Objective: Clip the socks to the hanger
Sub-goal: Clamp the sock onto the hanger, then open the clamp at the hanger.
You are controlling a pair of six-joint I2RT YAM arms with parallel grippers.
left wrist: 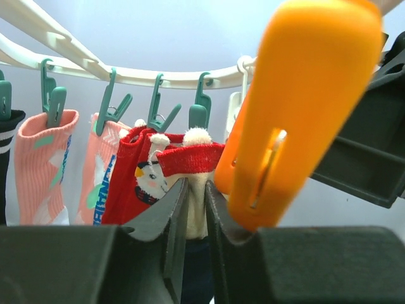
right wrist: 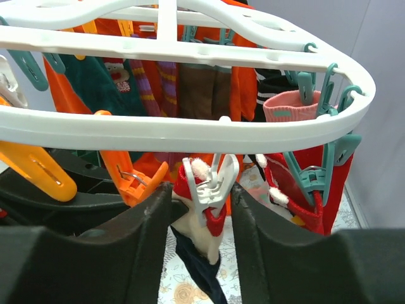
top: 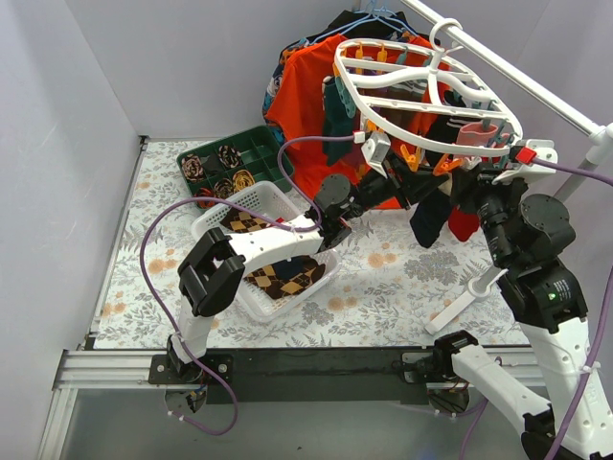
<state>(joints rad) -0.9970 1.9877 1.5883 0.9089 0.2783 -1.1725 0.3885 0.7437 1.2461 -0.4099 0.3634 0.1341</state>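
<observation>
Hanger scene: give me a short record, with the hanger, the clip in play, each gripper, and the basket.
hanger: white oval, hooked on rail
white clip: closed on a red-and-white sock
right gripper: jaws apart, either side of that clip
left gripper: jaws nearly together, sock cloth in the gap, grip unclear
basket: white, argyle socks inside

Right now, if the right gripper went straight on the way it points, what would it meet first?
The white clip hanging under the hanger rim, with a red-cuffed sock pinched in it; it sits between the fingers of the right gripper. Whether they touch it is unclear.
</observation>
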